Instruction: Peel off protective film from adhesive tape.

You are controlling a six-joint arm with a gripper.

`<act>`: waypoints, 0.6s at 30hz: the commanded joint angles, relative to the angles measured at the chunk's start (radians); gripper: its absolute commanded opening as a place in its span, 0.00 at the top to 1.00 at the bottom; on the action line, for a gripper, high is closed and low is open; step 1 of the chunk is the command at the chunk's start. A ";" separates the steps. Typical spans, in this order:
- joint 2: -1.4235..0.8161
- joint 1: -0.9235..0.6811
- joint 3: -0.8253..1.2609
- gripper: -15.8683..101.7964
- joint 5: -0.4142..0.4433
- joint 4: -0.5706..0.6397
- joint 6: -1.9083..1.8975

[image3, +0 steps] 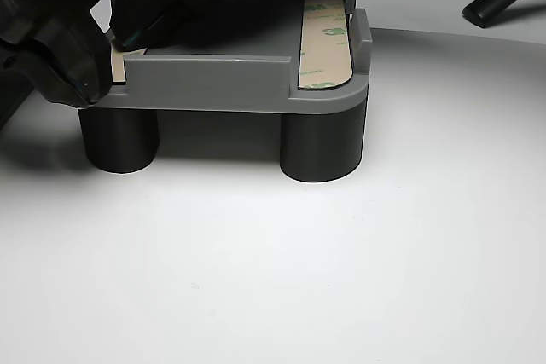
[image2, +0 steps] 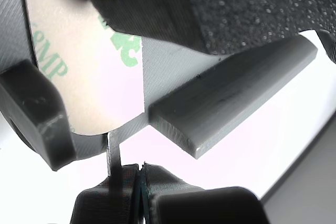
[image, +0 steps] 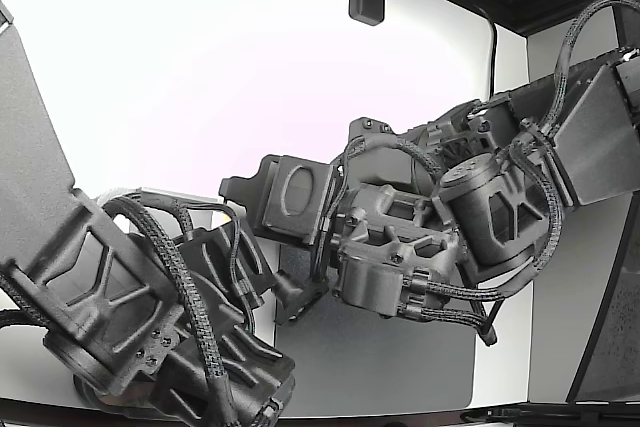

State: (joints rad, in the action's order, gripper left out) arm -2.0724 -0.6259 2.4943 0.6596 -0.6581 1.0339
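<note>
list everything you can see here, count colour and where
fixture tray: one, grey, raised on the white surface
support legs: two visible, dark cylinders, under the tray
adhesive tape strip: one clearly seen, beige liner with green print, along the tray's end at the other view's right
liner tab: one, thin grey, reaching down to the jaws in the wrist view
mat: one, grey, below the arms in the exterior view
arms: two, black, cabled, meeting mid-frame in the exterior view
grippers: two, black, one with jaws closed at the tab
</note>
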 commanded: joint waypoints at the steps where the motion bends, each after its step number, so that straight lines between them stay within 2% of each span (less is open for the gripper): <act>1: -0.015 0.006 -0.031 0.96 0.005 0.003 -0.002; 18: -0.008 0.005 -0.044 0.96 0.005 -0.008 -0.008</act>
State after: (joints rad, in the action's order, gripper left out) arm -2.0647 -0.6274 2.4820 0.6611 -0.6688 1.0278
